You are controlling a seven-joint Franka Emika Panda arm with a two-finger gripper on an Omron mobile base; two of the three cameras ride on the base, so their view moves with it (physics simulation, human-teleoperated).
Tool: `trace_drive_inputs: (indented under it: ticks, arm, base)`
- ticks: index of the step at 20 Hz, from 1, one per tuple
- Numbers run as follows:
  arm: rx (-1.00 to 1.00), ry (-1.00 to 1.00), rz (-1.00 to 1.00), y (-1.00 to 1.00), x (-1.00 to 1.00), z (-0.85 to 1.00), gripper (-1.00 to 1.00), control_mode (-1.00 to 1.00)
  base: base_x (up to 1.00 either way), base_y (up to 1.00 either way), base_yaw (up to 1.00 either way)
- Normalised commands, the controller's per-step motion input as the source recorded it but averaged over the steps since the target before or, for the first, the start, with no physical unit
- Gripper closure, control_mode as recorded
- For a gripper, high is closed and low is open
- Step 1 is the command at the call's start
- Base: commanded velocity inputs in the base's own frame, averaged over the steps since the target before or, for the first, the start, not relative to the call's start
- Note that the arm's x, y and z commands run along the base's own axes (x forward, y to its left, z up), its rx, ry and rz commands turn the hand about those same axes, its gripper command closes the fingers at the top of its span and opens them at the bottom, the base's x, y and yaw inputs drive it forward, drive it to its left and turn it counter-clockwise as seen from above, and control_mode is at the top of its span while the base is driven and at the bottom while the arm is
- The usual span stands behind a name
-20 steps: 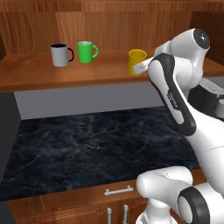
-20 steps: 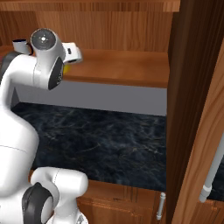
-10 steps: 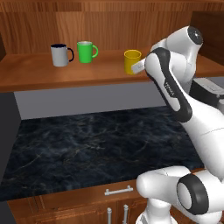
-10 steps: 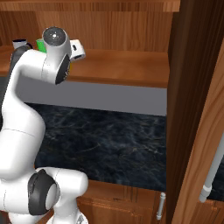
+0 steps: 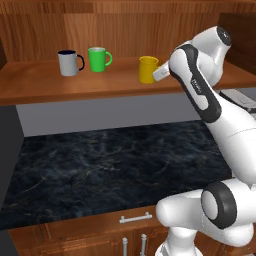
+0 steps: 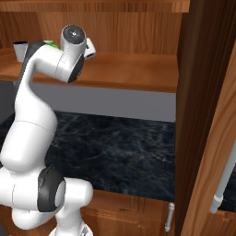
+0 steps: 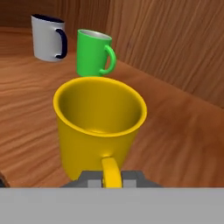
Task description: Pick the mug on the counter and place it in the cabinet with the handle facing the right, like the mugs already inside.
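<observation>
Up in the cabinet (image 5: 45, 82), the yellow mug (image 5: 147, 69) stands upright on the wooden shelf, right of the green mug (image 5: 98, 59) and grey mug (image 5: 68, 63). The gripper (image 7: 111, 178) grips its handle (image 7: 110, 170), which points toward the camera.

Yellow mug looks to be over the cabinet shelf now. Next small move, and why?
Probably keep hold of the handle and move the mug further left and back. The yellow mug stands upright, apparently on the cabinet shelf, right of the green mug and grey mug. Its handle points toward the gripper, on the right like the other two mugs' handles. Whether its base fully touches is unclear.
</observation>
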Motion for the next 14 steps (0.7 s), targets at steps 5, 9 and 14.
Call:
trace_drive_inputs:
  ticks: [5, 9, 14]
  arm:
    - [-0.04, 0.0, 0.09, 0.0, 0.27, 0.0, 1.0, -1.0]
    - [-0.04, 0.0, 0.1, -0.01, 0.28, -0.01, 1.0, -1.0]
    - [-0.03, 0.0, 0.1, 0.0, 0.25, -0.05, 1.0, -1.0]
  base:
    - [0.0, 0.0, 0.0]
    - [0.0, 0.0, 0.0]
    - [0.0, 0.0, 0.0]
